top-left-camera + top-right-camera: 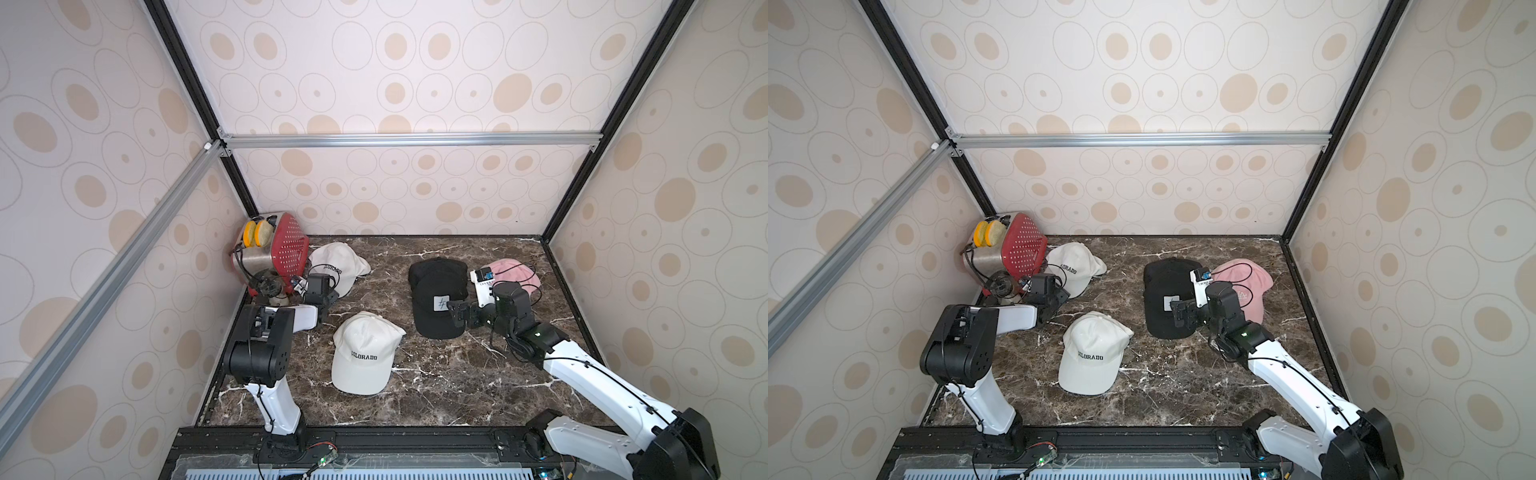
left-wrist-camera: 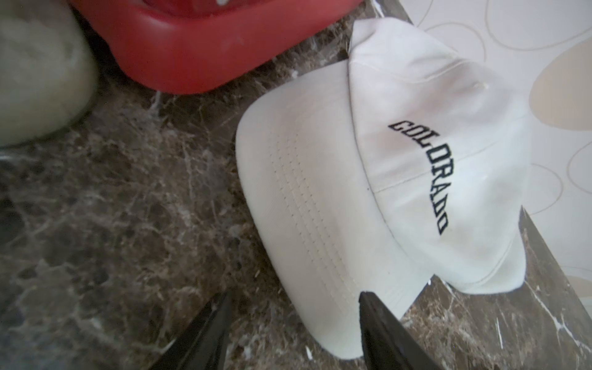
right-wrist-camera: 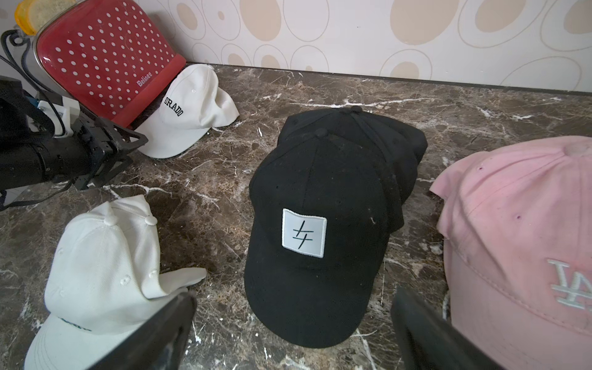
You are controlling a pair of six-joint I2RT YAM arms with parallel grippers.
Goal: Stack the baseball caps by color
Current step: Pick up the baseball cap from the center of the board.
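A white "COLORADO" baseball cap [image 1: 338,266] [image 2: 400,160] lies at the back left against the toaster. My left gripper [image 1: 329,298] [image 2: 296,293] is low at its brim with the jaws apart; the brim's corner lies between them, touching one finger [image 2: 378,323]. Toward the front middle, white caps [image 1: 365,353] [image 3: 102,256] show two top buttons, one cap on another. Black caps [image 1: 436,295] [image 3: 320,208] are stacked, the top one bearing a white square patch. My right gripper [image 1: 455,309] [image 3: 293,320] is open over that brim, holding nothing. A pink cap [image 1: 515,272] [image 3: 519,240] sits at the right.
A red dotted toaster [image 1: 276,249] [image 3: 105,57] with bread slices stands in the back-left corner, a pale rounded object [image 2: 38,70] and a coiled cable beside it. Patterned walls close in the dark marble table [image 1: 457,395] on three sides.
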